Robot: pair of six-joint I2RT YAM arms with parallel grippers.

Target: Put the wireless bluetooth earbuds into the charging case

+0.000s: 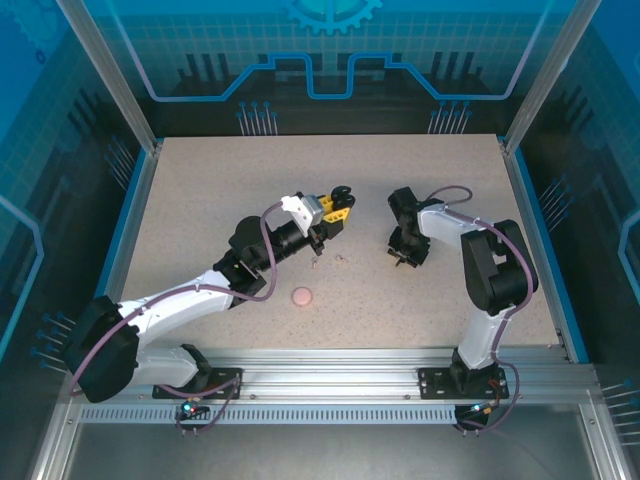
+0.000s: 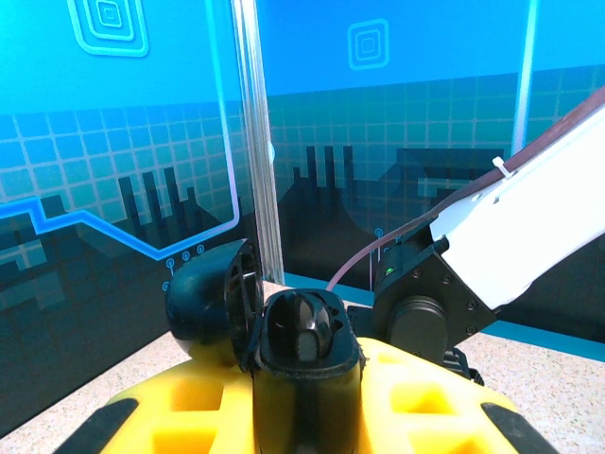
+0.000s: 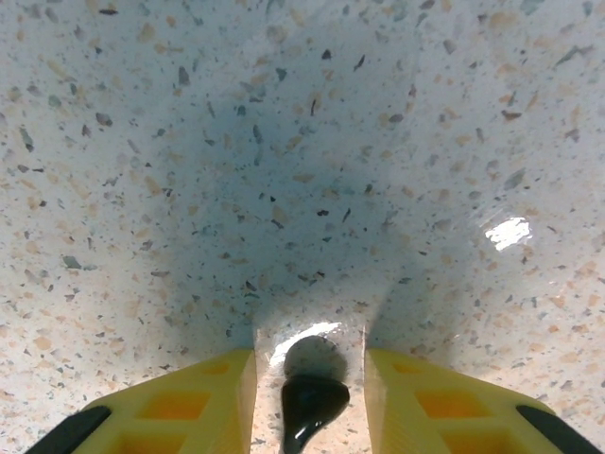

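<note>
Black earbud [image 3: 307,402] lies untouched between the narrow jaws of the right claw [image 3: 309,364] and may skid across the table [image 3: 284,142] if pinched off-centre, while the left claw [image 1: 340,203] clamps the open charging case [image 2: 298,326].

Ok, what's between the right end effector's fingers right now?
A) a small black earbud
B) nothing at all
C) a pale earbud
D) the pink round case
A: the right wrist view shows a small black earbud on the speckled table, between the right end effector's yellow fingers, with a gap on each side.
</note>
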